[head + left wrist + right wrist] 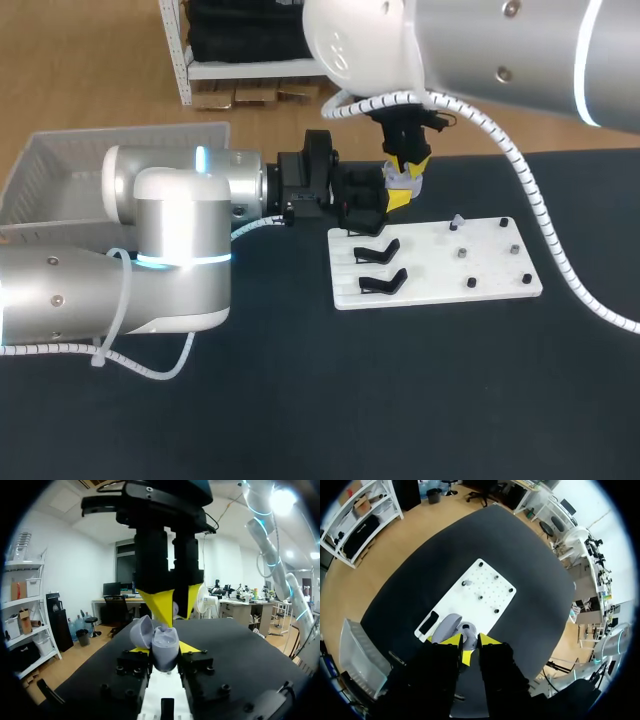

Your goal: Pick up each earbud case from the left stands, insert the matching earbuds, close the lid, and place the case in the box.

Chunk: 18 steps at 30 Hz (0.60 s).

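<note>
A lavender earbud case (165, 650) with its lid (141, 632) swung open is held above the white board (440, 265). My left gripper (392, 195) is shut on its body from both sides. My right gripper (412, 165) points straight down onto the open case, its yellow tips (160, 606) just above the cavity. A small pale earbud (174, 610) is pinched between them. The right wrist view shows the case (446, 625) right under that gripper (469, 641). Two black stands (378, 250) (383, 283) on the board's left end are empty.
Small pegs (462, 253) stand on the right part of the white board (485, 592). A white basket (60, 180) sits at the far left of the dark table (400, 400), behind my left arm. Both arms crowd the space over the board's left end.
</note>
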Each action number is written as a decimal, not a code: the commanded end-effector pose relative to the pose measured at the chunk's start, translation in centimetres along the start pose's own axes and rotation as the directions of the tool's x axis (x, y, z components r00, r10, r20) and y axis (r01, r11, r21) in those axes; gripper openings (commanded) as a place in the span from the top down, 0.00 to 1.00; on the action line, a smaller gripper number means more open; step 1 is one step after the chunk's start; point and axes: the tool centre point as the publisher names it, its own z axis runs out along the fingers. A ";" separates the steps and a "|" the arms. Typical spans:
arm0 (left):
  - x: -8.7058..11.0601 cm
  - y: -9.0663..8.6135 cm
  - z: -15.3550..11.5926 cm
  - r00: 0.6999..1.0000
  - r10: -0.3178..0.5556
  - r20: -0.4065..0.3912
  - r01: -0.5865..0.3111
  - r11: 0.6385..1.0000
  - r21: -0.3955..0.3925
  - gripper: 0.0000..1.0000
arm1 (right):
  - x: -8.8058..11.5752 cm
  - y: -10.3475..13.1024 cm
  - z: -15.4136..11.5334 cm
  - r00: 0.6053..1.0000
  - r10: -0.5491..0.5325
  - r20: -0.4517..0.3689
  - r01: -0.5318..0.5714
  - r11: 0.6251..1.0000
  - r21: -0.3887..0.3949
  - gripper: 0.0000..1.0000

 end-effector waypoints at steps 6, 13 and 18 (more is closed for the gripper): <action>0.2 -0.2 0.0 1.000 0.005 0.009 -0.005 1.000 -0.008 1.00 | -0.1 0.3 0.5 1.000 0.008 -0.005 -0.008 1.000 0.010 1.00; 0.2 -0.2 0.0 1.000 0.005 0.009 -0.005 1.000 -0.008 1.00 | -0.1 0.4 0.9 1.000 0.010 -0.008 -0.010 1.000 0.017 1.00; 0.2 -0.2 0.0 1.000 0.005 0.009 -0.005 1.000 -0.008 1.00 | -0.2 0.4 1.1 1.000 0.012 -0.009 -0.012 1.000 0.018 1.00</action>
